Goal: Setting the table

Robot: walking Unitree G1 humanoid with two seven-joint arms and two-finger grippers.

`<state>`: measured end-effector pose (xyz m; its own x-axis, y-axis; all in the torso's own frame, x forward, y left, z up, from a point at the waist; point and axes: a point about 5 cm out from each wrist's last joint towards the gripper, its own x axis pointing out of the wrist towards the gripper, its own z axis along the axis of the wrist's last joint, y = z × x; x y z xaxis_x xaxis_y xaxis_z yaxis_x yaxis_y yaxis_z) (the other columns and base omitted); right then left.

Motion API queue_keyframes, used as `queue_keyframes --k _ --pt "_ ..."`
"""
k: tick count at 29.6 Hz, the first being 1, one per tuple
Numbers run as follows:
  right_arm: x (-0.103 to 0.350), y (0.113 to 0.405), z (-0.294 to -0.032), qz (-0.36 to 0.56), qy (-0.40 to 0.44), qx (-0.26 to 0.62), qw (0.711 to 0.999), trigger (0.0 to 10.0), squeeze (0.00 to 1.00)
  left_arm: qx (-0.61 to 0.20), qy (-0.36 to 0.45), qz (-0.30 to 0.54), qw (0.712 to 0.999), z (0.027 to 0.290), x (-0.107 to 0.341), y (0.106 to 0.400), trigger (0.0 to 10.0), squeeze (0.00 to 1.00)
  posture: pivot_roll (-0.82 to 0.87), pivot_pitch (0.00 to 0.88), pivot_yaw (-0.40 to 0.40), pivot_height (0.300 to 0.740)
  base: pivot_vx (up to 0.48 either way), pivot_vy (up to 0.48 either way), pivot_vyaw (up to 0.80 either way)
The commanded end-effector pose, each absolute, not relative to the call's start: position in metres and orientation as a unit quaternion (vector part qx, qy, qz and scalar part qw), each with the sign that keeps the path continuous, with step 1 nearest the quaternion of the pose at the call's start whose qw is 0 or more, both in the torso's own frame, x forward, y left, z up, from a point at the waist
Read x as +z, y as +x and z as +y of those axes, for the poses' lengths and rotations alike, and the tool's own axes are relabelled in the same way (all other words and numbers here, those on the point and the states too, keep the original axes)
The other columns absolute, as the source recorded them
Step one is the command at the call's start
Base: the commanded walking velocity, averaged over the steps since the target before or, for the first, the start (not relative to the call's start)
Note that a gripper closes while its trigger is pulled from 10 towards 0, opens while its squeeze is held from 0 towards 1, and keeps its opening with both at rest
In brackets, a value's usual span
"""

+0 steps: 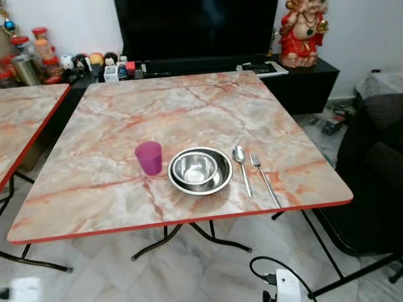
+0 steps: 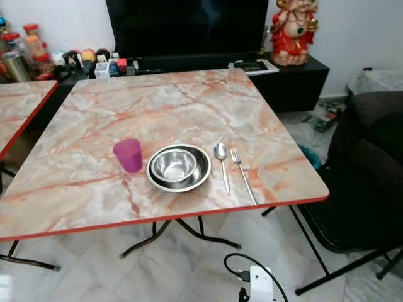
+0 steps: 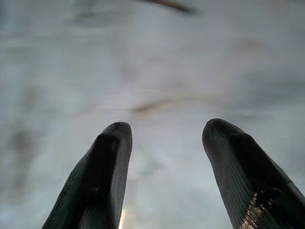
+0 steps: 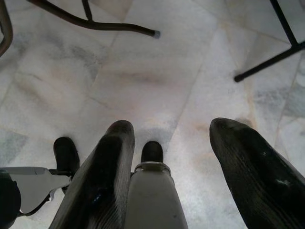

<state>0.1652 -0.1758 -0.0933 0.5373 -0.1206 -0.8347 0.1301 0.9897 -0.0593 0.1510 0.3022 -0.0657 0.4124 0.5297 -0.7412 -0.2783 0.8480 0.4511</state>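
- A marble-patterned table (image 1: 126, 119) with a red edge and black folding legs stands in front of the robot, and the place setting sits near its front edge.
- A purple cup (image 1: 149, 157) stands upright on the table, just to the left of the plate.
- A round steel plate (image 1: 179, 183) lies flat beside the cup, and a shiny steel bowl (image 1: 196, 167) sits upright inside it, roughly centred.
- A spoon (image 1: 241, 165) lies just to the right of the plate, its bowl end pointing away from the robot and its handle running toward the table's front edge.
- A fork (image 1: 264, 178) lies beside the spoon on its right, close to parallel with it, tines pointing away, and its handle end reaches nearly to the red edge.
- The left gripper (image 3: 164, 131) hangs over a pale, blurred marble floor (image 3: 190, 57); its two black fingers (image 3: 102, 176) are spread apart with nothing between them.
- The right gripper (image 4: 171, 126) also points down at the floor, near black table legs (image 4: 95, 21); its fingers (image 4: 248, 171) are parted and grasp nothing, and parts of the robot's own body show beneath them.
- A second table (image 1: 25, 119) with the same pattern stands to the left.
- Behind the table, a dark television (image 1: 195, 28) stands on a low black cabinet (image 1: 308, 78), with a red figurine (image 1: 302, 31) at its right and jars and small items (image 1: 38, 53) at its left.
- A dark chair (image 1: 371, 182) stands to the right of the table.
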Motion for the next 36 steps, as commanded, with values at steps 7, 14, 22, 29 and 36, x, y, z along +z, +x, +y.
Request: queue_keyframes --k 7,14,22,29,36 --pt "-0.092 0.166 -0.181 0.475 0.001 -0.075 0.877 10.0 0.0 0.122 0.084 0.468 0.871 0.261 -0.074 0.169 10.0 0.0 -0.02 0.0 0.057 0.74 0.0 0.0 0.0" --pt "-0.092 0.167 -0.182 0.474 0.0 -0.075 0.877 10.0 0.0 0.1 0.059 0.458 0.881 0.252 -0.074 0.174 10.0 0.0 -0.02 0.0 0.054 0.74 0.0 0.0 0.0" --pt "-0.093 0.163 -0.184 0.478 0.003 -0.08 0.875 10.0 0.0 0.088 0.054 0.459 0.883 0.234 -0.077 0.178 10.0 0.0 -0.02 0.0 0.045 0.74 0.0 0.0 0.8" --pt "-0.093 0.164 -0.185 0.478 0.001 -0.078 0.875 10.0 0.0 0.1 0.045 0.463 0.879 0.233 -0.08 0.173 10.0 0.0 -0.01 0.0 0.031 0.74 0.0 0.0 0.8" --pt "-0.093 0.164 -0.186 0.478 0.0 -0.076 0.875 10.0 0.0 0.102 0.041 0.462 0.88 0.231 -0.081 0.173 10.0 0.0 -0.01 0.0 0.026 0.74 0.0 0.0 0.75"
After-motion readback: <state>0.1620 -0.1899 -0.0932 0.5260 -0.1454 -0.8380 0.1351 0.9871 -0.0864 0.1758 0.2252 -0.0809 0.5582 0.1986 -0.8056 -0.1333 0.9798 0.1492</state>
